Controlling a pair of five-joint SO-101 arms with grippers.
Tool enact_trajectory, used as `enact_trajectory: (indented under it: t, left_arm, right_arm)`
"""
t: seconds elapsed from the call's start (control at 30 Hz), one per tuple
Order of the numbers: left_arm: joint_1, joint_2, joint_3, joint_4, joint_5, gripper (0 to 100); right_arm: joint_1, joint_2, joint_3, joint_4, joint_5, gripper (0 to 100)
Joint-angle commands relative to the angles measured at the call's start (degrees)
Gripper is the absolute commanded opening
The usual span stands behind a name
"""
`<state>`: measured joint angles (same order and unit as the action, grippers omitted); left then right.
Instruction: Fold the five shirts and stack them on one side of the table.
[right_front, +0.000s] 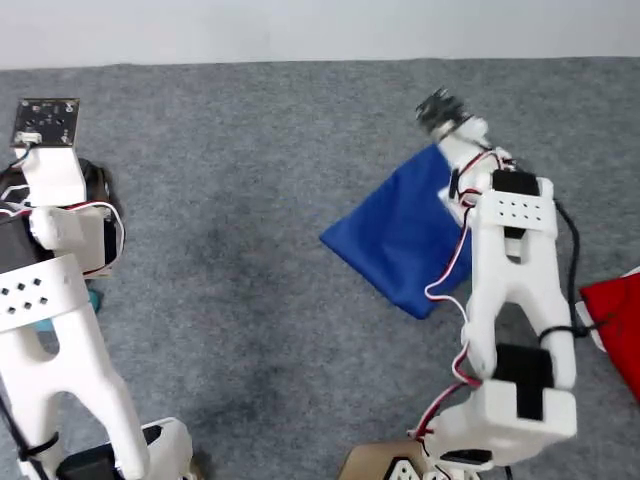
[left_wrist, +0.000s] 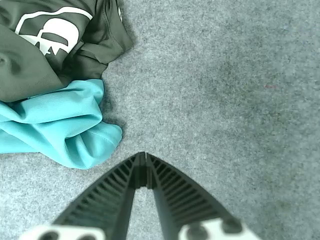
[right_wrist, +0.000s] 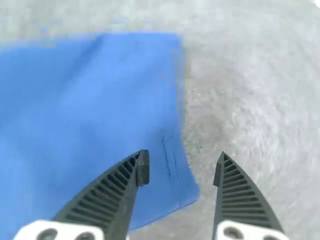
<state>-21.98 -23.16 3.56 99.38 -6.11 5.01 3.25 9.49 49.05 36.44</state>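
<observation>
A folded blue shirt lies right of the table's middle. My right gripper hangs over its right corner. In the right wrist view this gripper is open and holds nothing, one finger over the blue shirt and the other over bare carpet past the hem. A crumpled black shirt with a white skull print and a bunched teal shirt lie together at the left. Beside the teal one my left gripper is shut on nothing, above the carpet. A red shirt sits at the right edge.
Grey carpet covers the table, with a wide bare stretch between the two arms. The left arm's white body stands at the left edge, a sliver of teal cloth peeking out beside it. A white wall runs along the back.
</observation>
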Motion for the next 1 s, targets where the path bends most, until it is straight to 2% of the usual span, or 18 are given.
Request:
enact_trajectory:
  t: [0.0,0.23,0.33,0.53,0.73,0.97]
  left_arm:
    - [-0.3,-2.0,0.1,1.0,-0.4,0]
    - [0.0,-1.6,0.1,0.6,-0.4,0]
    - [0.0,-1.6,0.1,0.6,-0.4,0]
    - [0.0,-1.6,0.1,0.6,-0.4,0]
    - [0.0,-1.6,0.1,0.6,-0.4,0]
    - [0.0,-1.6,0.1,0.7,-0.4,0]
  right_arm:
    - [-0.6,-6.6,-1.5,-0.5,-20.7,21.8]
    - [-2.9,-8.7,-1.5,5.9,-62.7,21.8]
    - [-4.9,-7.3,-1.5,8.0,-73.3,21.8]
    - [-9.5,-4.5,-1.8,12.9,-78.3,24.4]
    - [-11.7,-0.7,-1.8,17.0,-79.0,51.9]
    - [-10.4,6.0,-2.4,12.8,-81.8,50.8]
